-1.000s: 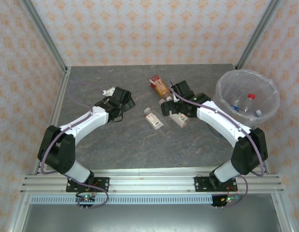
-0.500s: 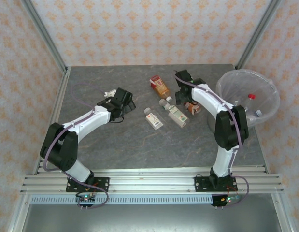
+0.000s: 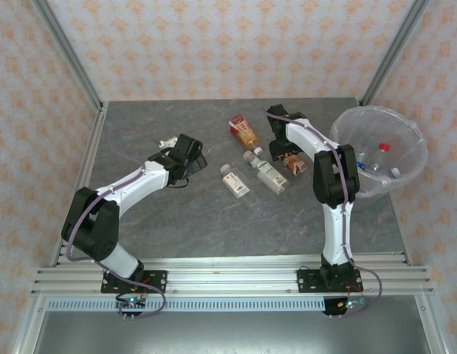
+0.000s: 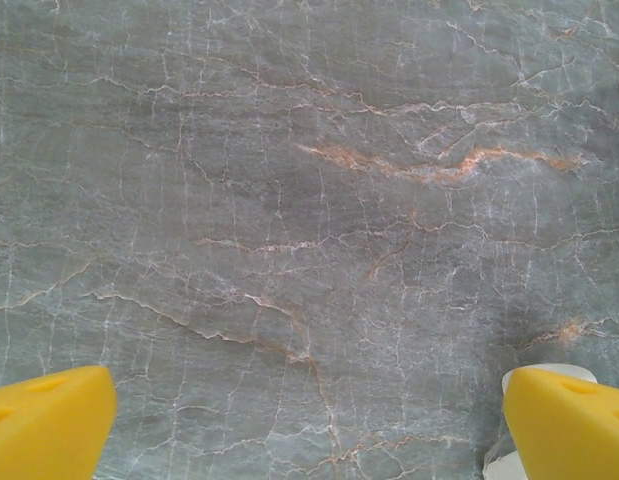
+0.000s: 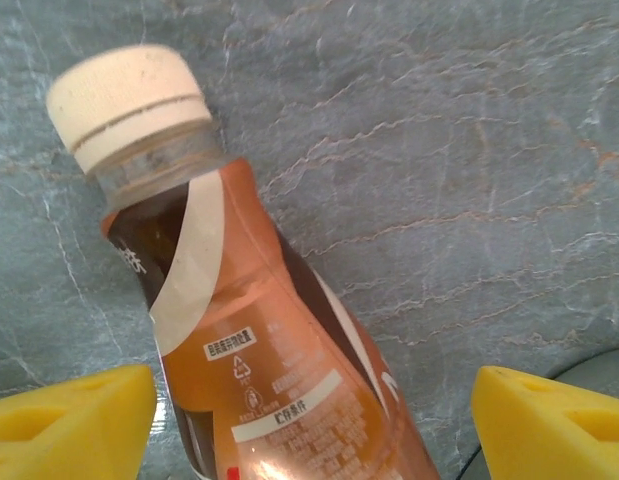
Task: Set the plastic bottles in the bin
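Observation:
A brown-orange bottle (image 5: 279,350) with a cream cap lies on the table between the wide-apart yellow fingers of my right gripper (image 5: 314,385), which is open and not touching it. From above, the right gripper (image 3: 280,140) hangs beside a brown bottle (image 3: 295,164) left of the bin (image 3: 414,140). Three more bottles lie mid-table: an orange one (image 3: 245,133) and two white-labelled ones (image 3: 235,181) (image 3: 269,175). My left gripper (image 3: 188,153) is open over bare stone, and the left wrist view has the left gripper (image 4: 309,390) holding nothing.
The bin holds bottles with a red cap (image 3: 384,147) and a blue cap (image 3: 360,155). A small white part sits on the left gripper; a white scrap (image 4: 504,462) peeks beside its right finger. Metal frame posts and patterned walls ring the table.
My right arm has folded in and swung its gripper from over the white-labelled bottles back and right, to the brown bottle. The left gripper has barely shifted.

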Controlling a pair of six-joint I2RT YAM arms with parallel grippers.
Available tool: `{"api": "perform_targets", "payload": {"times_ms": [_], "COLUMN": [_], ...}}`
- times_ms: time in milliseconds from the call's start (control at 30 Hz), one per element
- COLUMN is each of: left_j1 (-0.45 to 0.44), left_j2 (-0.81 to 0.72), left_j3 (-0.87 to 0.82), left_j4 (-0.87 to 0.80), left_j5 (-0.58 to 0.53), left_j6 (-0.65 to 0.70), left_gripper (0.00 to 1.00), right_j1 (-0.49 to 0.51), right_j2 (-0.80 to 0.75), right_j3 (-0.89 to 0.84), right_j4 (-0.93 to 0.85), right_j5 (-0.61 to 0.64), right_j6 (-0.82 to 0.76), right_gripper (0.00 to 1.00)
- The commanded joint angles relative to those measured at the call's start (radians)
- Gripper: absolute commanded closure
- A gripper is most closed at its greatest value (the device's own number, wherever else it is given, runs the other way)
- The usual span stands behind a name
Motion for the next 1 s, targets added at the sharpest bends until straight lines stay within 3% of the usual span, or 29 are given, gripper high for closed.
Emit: {"api": "perform_targets", "payload": {"times_ms": [0,167,333,467,600,967], "left_j1": [-0.001,-0.002,-0.001,-0.002,-0.002,-0.003], "left_j2": [0.012,0.015,-0.031,-0.062,-0.088,-0.085], "left_j3": [0.028,0.027,-0.04,-0.064,-0.084,-0.082], "left_j4": [-0.032,-0.015,0.147,0.202,0.228,0.25], "left_j5": [-0.023,-0.002,0.111,0.148,0.159,0.196], "left_j6": [0.003,0.016,0.071,0.096,0.12,0.123], "left_gripper": [0.0,0.0,0.0,0.0,0.0,0.0], "right_j1": [-0.002,-0.012,-0.013,-0.014,-0.013,-0.01], "right_j2": [0.039,0.075,0.108,0.112,0.076,-0.106], "right_j3": [0.042,0.049,0.053,0.056,0.047,-0.062], "right_j4": [-0.083,-0.102,-0.11,-0.11,-0.093,0.017], "right_j5": [-0.01,-0.071,-0.145,-0.155,-0.163,-0.153], "right_j6": [-0.028,-0.044,-0.036,-0.02,0.001,0.082], "right_gripper": [0.17,0.18,0.21,0.34,0.45,0.5]}}
